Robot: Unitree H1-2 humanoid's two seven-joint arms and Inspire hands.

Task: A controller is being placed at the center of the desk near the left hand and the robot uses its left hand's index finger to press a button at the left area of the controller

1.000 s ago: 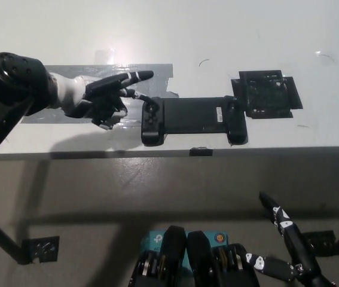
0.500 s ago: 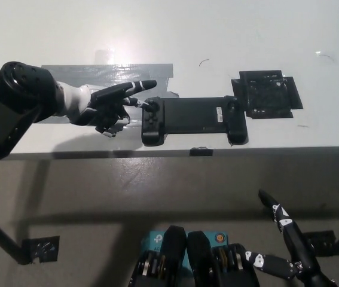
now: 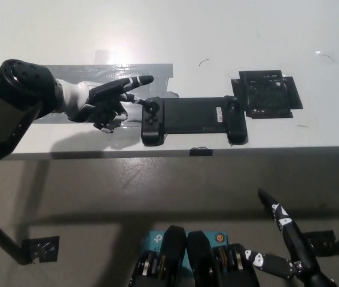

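Keeping left hand [image 3: 100,101] at controller [image 3: 190,118] thumbstick since half-second ago | index extended, others curled, holding nothing | I judge press done | right hand [image 3: 286,242] low, fingers spread.

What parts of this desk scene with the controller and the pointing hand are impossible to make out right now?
Head view only:
- Whether a fingertip of the left hand touches the controller: too small and dark to tell.
- The controller's buttons: black on black, details lost.
- The right hand: cut off by the bottom edge, so its state is unclear.
- The black square pad beside the controller: its surface is too dark to read.
- The grey tape: partly washed out by glare.
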